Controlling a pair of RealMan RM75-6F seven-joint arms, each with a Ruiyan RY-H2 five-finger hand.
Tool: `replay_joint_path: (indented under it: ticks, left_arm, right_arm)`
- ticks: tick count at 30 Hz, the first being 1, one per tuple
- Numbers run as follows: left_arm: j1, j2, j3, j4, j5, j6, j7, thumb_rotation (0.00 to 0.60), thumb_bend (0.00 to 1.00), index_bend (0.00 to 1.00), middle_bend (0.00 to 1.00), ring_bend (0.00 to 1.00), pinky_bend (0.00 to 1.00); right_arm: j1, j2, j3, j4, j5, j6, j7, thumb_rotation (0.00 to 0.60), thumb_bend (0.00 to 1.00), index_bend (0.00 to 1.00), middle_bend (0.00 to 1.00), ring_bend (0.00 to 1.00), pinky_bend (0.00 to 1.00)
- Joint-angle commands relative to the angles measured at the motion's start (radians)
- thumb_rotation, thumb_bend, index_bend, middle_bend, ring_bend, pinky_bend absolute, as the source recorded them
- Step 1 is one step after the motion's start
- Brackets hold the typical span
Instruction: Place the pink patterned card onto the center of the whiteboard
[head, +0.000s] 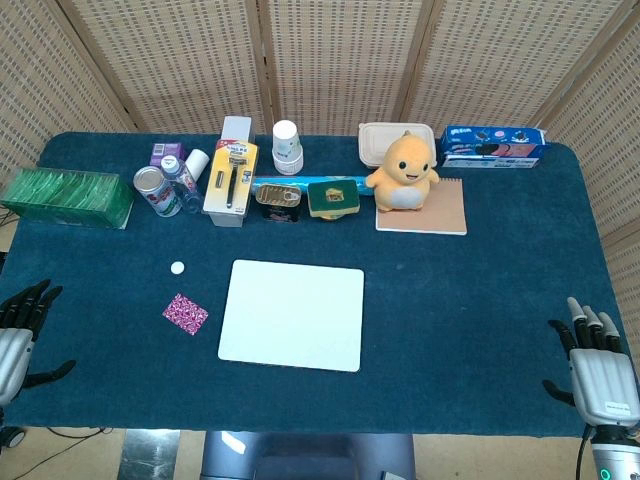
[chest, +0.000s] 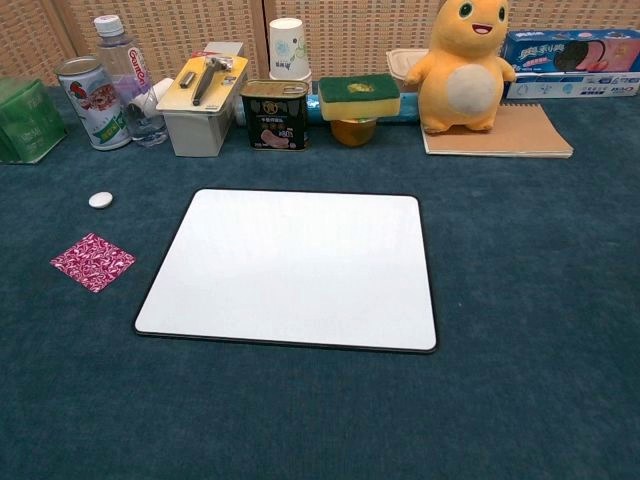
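Pink and patterned, the card (head: 185, 313) lies flat on the table (head: 480, 300) near its left edge, just beside the bare whiteboard (head: 293, 314), so I judge nothing is begun. The left hand (head: 18, 330) and right hand (head: 600, 365), seen only from the head, hover empty with fingers apart at the front corners. The left should reach in and pinch the card; the chest view shows its pattern clearly.

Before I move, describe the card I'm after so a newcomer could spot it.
Find the whiteboard mid-table. Just off its left edge lies the pink patterned card, flat on the blue cloth. Unlike the small white disc behind it, it is square and magenta.
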Motion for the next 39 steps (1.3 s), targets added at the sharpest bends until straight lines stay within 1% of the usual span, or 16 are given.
replay_joint_path:
  ticks: [1,8,14,17,20,22,25,27,31,33,35,39]
  left_arm:
    - [-0.002,-0.002,0.003,-0.001,0.001,-0.006,0.007,0.600,0.12,0.00,0.00,0.00,0.07]
    - [-0.007,-0.006,0.007,0.002,0.009,-0.015,0.014,0.600,0.12,0.00,0.00,0.00,0.07]
    - [-0.035,-0.020,0.003,0.036,0.033,-0.044,-0.013,0.600,0.12,0.00,0.00,0.00,0.07]
    - [-0.081,-0.033,-0.007,0.063,0.035,-0.109,-0.063,0.600,0.13,0.00,0.00,0.00,0.07]
    - [-0.145,-0.043,-0.015,0.086,0.021,-0.213,-0.075,0.600,0.14,0.00,0.00,0.00,0.07]
    - [-0.178,-0.049,-0.026,0.085,-0.003,-0.266,-0.049,0.600,0.15,0.03,0.00,0.00,0.07]
    - [-0.235,-0.069,-0.051,0.073,-0.050,-0.344,-0.002,0.600,0.16,0.12,0.00,0.00,0.07]
    - [-0.263,-0.085,-0.065,0.079,-0.071,-0.375,0.024,0.600,0.17,0.19,0.00,0.00,0.07]
    - [-0.299,-0.122,-0.084,0.093,-0.112,-0.408,0.083,0.600,0.17,0.21,0.00,0.00,0.07]
    - [-0.316,-0.140,-0.088,0.102,-0.131,-0.429,0.106,0.600,0.18,0.25,0.00,0.00,0.07]
    - [-0.347,-0.175,-0.091,0.123,-0.161,-0.472,0.141,0.600,0.18,0.28,0.00,0.00,0.07]
    - [-0.370,-0.214,-0.088,0.147,-0.198,-0.500,0.179,0.600,0.18,0.35,0.00,0.00,0.07]
  right_arm:
    - [0.001,0.002,0.000,-0.004,0.004,-0.003,-0.001,0.600,0.01,0.22,0.00,0.00,0.00]
    - [-0.001,0.007,0.000,-0.012,0.008,-0.003,0.006,0.600,0.01,0.22,0.00,0.00,0.00]
    - [-0.002,0.013,0.005,-0.022,0.020,-0.003,0.010,0.600,0.01,0.22,0.00,0.00,0.00]
    - [-0.001,0.015,0.009,-0.023,0.032,-0.005,0.011,0.600,0.01,0.22,0.00,0.00,0.00]
    - [0.003,0.017,0.014,-0.023,0.048,-0.015,0.016,0.600,0.01,0.22,0.00,0.00,0.00]
    - [0.005,0.022,0.014,-0.025,0.055,-0.021,0.021,0.600,0.01,0.22,0.00,0.00,0.00]
    - [0.003,0.035,0.011,-0.037,0.049,-0.022,0.038,0.600,0.01,0.22,0.00,0.00,0.00]
    - [0.000,0.042,0.009,-0.042,0.039,-0.015,0.047,0.600,0.01,0.22,0.00,0.00,0.00]
    - [-0.004,0.048,0.008,-0.043,0.035,-0.008,0.058,0.600,0.01,0.22,0.00,0.00,0.00]
    - [-0.004,0.050,0.009,-0.043,0.038,-0.009,0.061,0.600,0.01,0.22,0.00,0.00,0.00]
    - [-0.001,0.052,0.012,-0.042,0.049,-0.016,0.064,0.600,0.01,0.22,0.00,0.00,0.00]
    - [0.000,0.054,0.012,-0.045,0.056,-0.021,0.062,0.600,0.01,0.22,0.00,0.00,0.00]
